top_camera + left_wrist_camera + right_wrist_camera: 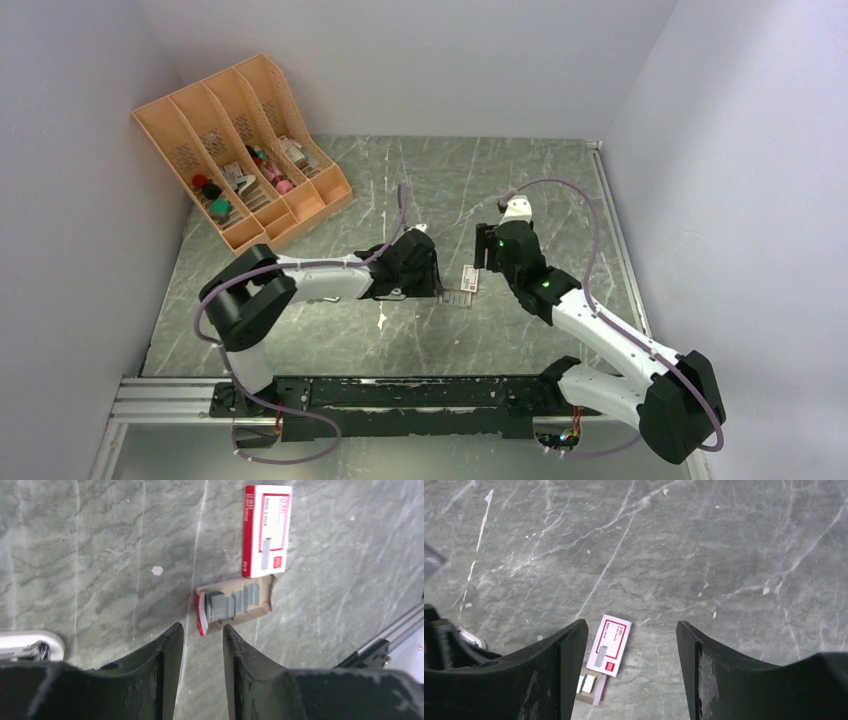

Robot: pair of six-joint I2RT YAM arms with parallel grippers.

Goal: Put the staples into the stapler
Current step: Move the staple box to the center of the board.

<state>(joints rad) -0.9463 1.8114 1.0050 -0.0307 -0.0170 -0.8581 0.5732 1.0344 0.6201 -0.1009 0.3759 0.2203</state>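
Several staple strips (232, 605) in cardboard tray (267, 596), mid-tabletop, well apart from all edges; red-and-white box sleeve (265, 530) just beside. Left gripper (202, 627) narrow, empty; right gripper (631, 625) wide, empty. Strips likely light, brittle (snap easily); pinch long sides.

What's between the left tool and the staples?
Only the tray's red end flap and a little bare table, seen in the left wrist view.
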